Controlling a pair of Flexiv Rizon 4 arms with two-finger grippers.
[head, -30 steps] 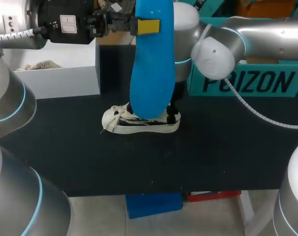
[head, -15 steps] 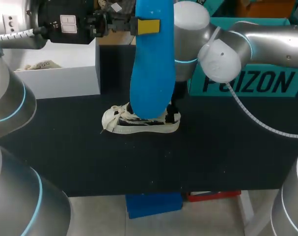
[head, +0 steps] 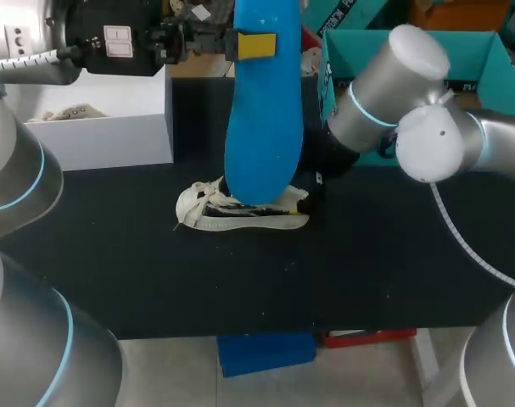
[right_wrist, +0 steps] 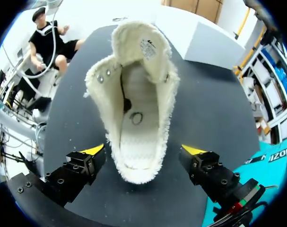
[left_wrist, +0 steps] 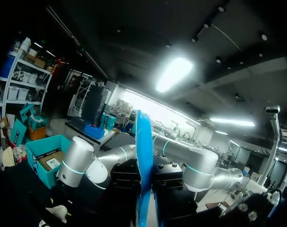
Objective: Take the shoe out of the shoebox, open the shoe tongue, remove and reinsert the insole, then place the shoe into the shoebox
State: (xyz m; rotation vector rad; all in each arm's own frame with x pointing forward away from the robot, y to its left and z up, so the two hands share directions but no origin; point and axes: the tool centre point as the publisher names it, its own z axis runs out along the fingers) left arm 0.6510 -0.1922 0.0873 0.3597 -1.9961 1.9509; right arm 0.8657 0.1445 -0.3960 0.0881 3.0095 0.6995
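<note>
Plainly the insole is out and the task sits at the turn between removing and reinserting it. The left end effector (head: 255,44) is clamped on the blue insole (head: 261,127), holding it upright and high above the tabletop (head: 367,271), its lower end hanging over the shoe (head: 240,214). In the left wrist view the insole shows edge-on, pinched between the two dark fingers.

The shoe lies on the tabletop near the middle, toe towards my left and heel towards my right, well apart from the teal shoebox (head: 410,42) at the far right. The right wrist view looks down into its mouth: the tongue (right_wrist: 143,45) is laid forward and the pale inside is bare. The right end effector (right_wrist: 143,153) stands open, one yellow tip on each side of the heel – beside it, not gripping, as far as I can tell.

My judgement of what comes next: the right fingers close on the heel to steady the shoe, then the left arm lowers the insole and tilts it to slide toe-first into the opening – it may buckle at the tongue
</note>
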